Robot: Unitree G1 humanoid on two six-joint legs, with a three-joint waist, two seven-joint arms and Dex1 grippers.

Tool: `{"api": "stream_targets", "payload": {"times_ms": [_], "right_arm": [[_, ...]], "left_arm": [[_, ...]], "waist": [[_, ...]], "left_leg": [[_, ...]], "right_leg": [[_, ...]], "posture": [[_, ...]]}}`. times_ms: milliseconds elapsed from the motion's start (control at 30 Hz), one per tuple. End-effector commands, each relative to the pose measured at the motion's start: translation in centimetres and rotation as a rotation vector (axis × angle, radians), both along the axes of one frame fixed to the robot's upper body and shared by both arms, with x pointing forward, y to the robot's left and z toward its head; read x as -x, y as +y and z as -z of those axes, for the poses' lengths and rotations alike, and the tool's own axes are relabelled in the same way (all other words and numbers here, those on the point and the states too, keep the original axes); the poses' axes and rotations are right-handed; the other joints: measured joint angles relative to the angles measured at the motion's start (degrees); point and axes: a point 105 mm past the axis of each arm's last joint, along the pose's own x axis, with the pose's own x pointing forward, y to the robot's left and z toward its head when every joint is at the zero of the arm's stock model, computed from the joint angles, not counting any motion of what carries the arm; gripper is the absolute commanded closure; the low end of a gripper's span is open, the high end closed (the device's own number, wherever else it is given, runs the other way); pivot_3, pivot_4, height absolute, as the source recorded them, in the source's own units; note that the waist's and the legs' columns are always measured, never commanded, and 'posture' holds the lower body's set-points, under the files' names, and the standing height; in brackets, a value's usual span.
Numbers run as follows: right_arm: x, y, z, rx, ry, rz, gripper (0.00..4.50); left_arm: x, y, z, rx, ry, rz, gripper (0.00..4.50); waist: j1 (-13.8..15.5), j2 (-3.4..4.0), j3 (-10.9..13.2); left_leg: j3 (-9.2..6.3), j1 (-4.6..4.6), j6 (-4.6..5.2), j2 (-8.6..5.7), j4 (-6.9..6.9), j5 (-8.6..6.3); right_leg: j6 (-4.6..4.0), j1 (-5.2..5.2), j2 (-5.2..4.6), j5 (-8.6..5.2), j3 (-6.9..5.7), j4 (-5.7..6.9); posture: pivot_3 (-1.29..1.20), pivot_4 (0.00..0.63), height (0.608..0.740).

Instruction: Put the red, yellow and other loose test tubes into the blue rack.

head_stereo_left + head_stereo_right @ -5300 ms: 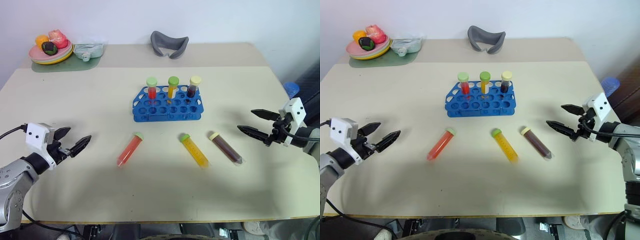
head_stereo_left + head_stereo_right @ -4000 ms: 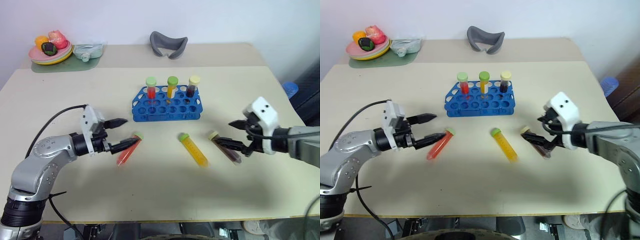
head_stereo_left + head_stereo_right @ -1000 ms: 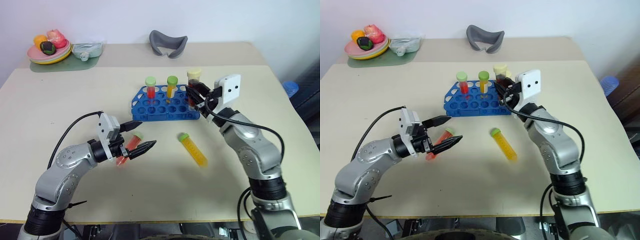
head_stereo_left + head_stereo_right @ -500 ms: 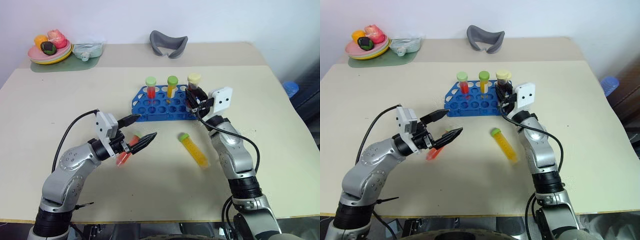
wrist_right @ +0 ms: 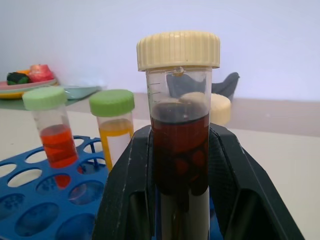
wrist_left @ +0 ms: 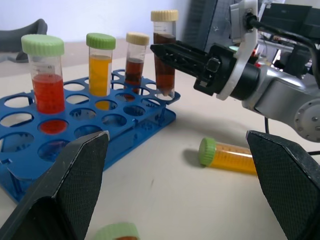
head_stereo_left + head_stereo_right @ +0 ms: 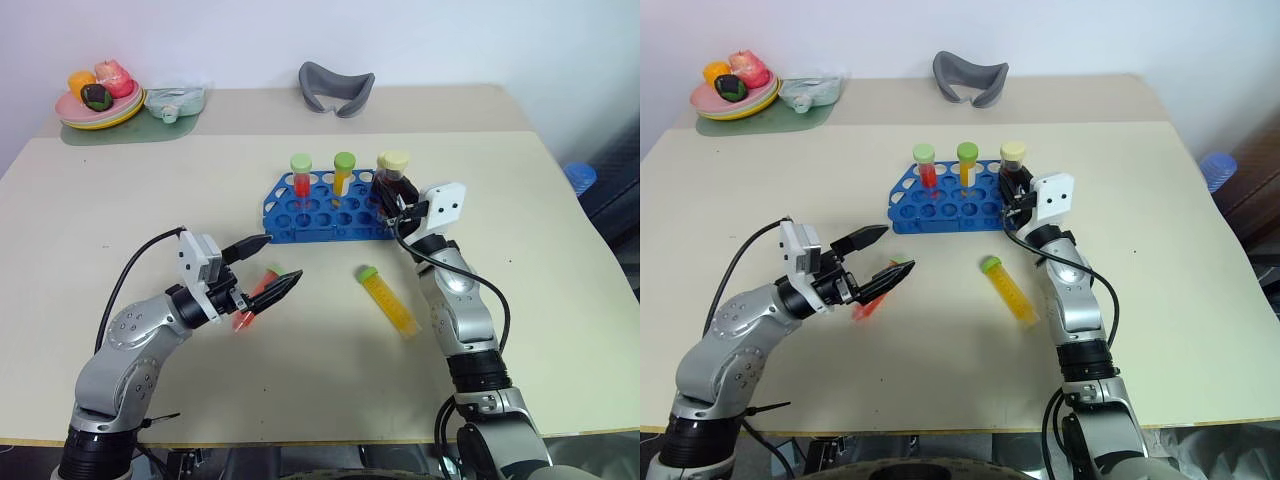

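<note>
Left wrist view: our right gripper [image 6: 167, 52] clamps cream-capped dark-brown tube [image 6: 164, 52] upright over blue plastic rack [image 6: 75, 125]; next, lower into hole. Left gripper [image 7: 262, 268] spread wide.

Pale beige tabletop [image 7: 560, 240], matte, rectangular, with seam line crossing far part. Plain white wall [image 7: 450, 40] right behind far edge. Even, soft light; faint shadows only.

Far left corner: green mat [image 7: 120, 132] under stack of pastel plates [image 7: 95, 110] carrying toy fruit; clear plastic bag [image 7: 176, 100] beside it. Far centre: grey curved moulded piece [image 7: 338, 88], maybe headrest or eye mask.

Beyond right edge: dark furniture, blurred, with blue round cap [image 7: 581, 178].
</note>
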Motion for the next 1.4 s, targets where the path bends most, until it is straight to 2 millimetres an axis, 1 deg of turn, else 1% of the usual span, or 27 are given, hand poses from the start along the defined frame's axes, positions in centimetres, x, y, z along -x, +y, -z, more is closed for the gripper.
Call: {"api": "stream_targets", "payload": {"times_ms": [33,267,433,467,500,533,633,667,733,800,900,967,1033,1167,1233,1333,1400], "right_arm": [[-0.1,-0.2,-1.1,-0.016,-0.058,0.020,3.68],[-0.2,-0.1,-0.5,-0.020,-0.058,0.025,3.68],[-0.1,0.2,-0.3,-0.037,-0.058,0.007,3.68],[0.0,0.2,-0.3,-0.038,-0.060,0.005,2.63],[0.0,0.2,-0.3,-0.040,-0.063,0.003,2.30],[0.1,0.2,-0.4,-0.042,-0.068,0.003,1.72],[0.3,0.0,-1.2,-0.052,-0.101,0.015,0.17],[0.3,-0.2,-1.5,-0.051,-0.110,0.023,0.08],[0.3,-0.6,-1.9,-0.046,-0.123,0.039,0.08],[0.7,-1.6,-3.1,-0.046,-0.150,0.065,0.08],[2.0,-3.2,-5.2,-0.020,-0.191,0.082,0.08],[2.9,-3.7,-6.0,0.017,-0.178,0.066,0.08],[4.1,-3.6,-5.9,0.079,-0.104,-0.025,0.08],[7.9,-2.4,-4.7,0.215,0.147,-0.275,0.08],[9.7,-2.0,-4.5,0.293,0.244,-0.357,0.08],[11.8,-1.0,-3.3,0.406,0.434,-0.455,0.08],[13.2,-0.3,-2.7,0.469,0.519,-0.515,0.08]], "left_arm": [[0.4,0.1,-0.5,0.011,-0.034,0.010,0.00],[0.9,-0.6,-0.9,0.019,-0.040,0.036,0.00],[0.6,-1.0,-1.6,0.021,-0.046,0.046,0.00],[0.6,-1.1,-1.7,0.022,-0.046,0.047,0.00],[0.5,-1.2,-1.8,0.023,-0.047,0.049,0.00],[0.5,-1.3,-1.8,0.024,-0.047,0.051,0.00],[0.5,-1.6,-2.0,0.026,-0.048,0.055,0.00],[0.5,-1.6,-2.0,0.026,-0.049,0.056,0.00],[0.5,-1.8,-2.0,0.024,-0.050,0.059,0.00],[0.6,-1.9,-2.0,0.017,-0.052,0.062,0.00],[0.6,-1.6,-2.1,0.009,-0.053,0.048,0.00],[0.4,-1.0,-2.0,-0.004,-0.052,0.030,0.00],[0.3,-0.3,-1.8,-0.044,-0.051,0.014,0.00],[0.7,0.7,-1.0,-0.137,-0.021,0.062,0.00],[1.3,0.8,-0.6,-0.180,0.005,0.118,0.00],[2.1,0.5,0.0,-0.222,0.038,0.194,0.00],[2.4,0.4,0.4,-0.243,0.045,0.228,0.00]], "waist": [[0.01,0.00,0.00],[0.00,0.00,0.00],[-0.03,0.00,0.00],[-0.05,0.00,0.00],[-0.11,0.00,0.00],[-0.20,0.00,0.00],[-0.49,0.00,0.00],[-0.56,0.00,0.00],[-0.72,0.00,0.00],[-0.95,0.01,0.00],[-1.03,0.03,0.01],[-0.99,0.03,0.01],[-0.99,0.03,0.01],[-1.07,0.09,0.05],[-1.12,0.11,0.06],[-1.13,0.09,0.06],[-1.05,0.07,0.06]], "left_leg": [[0.00,0.01,0.00,0.00,0.00,0.00],[0.01,0.05,0.00,0.00,0.01,0.00],[0.01,0.07,0.00,0.00,0.01,0.00],[0.01,0.07,0.00,0.00,0.01,0.00],[0.01,0.07,0.00,0.00,0.01,0.00],[0.01,0.07,0.00,0.00,0.00,0.00],[0.00,0.07,0.00,0.00,0.00,0.00],[0.00,0.07,0.00,0.00,0.00,0.00],[0.00,0.08,-0.01,0.00,0.01,0.01],[0.00,0.08,-0.02,0.00,0.01,0.01],[0.00,0.07,-0.02,0.00,0.00,0.01],[0.00,0.07,-0.02,0.00,0.00,0.01],[-0.01,0.08,-0.02,0.00,0.01,0.01],[-0.02,0.10,0.00,0.00,0.00,0.00],[-0.01,0.12,0.00,-0.01,0.00,0.00],[-0.01,0.13,0.01,0.00,0.02,0.00],[-0.01,0.13,0.01,0.00,0.01,-0.01]], "right_leg": [[0.00,0.01,0.00,0.00,0.00,0.00],[0.00,0.05,0.00,0.00,0.01,0.01],[0.00,0.06,0.00,0.00,0.01,0.02],[0.00,0.06,0.00,0.00,0.01,0.02],[0.00,0.06,0.00,0.00,0.01,0.02],[0.00,0.06,0.00,0.00,0.01,0.02],[0.00,0.06,0.00,0.00,0.01,0.03],[0.00,0.06,0.00,0.00,0.01,0.03],[0.00,0.07,0.00,0.00,0.01,0.05],[0.00,0.07,0.00,0.00,0.01,0.06],[0.00,0.07,-0.01,0.00,0.01,0.05],[0.00,0.07,-0.01,0.00,0.01,0.05],[0.00,0.08,-0.01,0.00,0.01,0.05],[-0.01,0.11,0.00,-0.01,0.02,0.03],[-0.01,0.14,0.00,-0.01,0.04,0.03],[-0.02,0.17,0.02,-0.01,0.05,0.00],[-0.02,0.18,0.03,-0.01,0.05,-0.02]], "posture": [[0.00,0.150,0.740],[0.00,0.150,0.740],[0.00,0.150,0.740],[0.00,0.150,0.740],[0.00,0.150,0.740],[0.00,0.150,0.740],[0.00,0.150,0.740],[0.00,0.150,0.740],[0.00,0.150,0.740],[0.00,0.150,0.740],[0.00,0.150,0.740],[0.00,0.150,0.740],[0.00,0.150,0.740],[0.00,0.150,0.740],[0.00,0.150,0.740],[0.00,0.150,0.740],[0.00,0.150,0.740]]}}
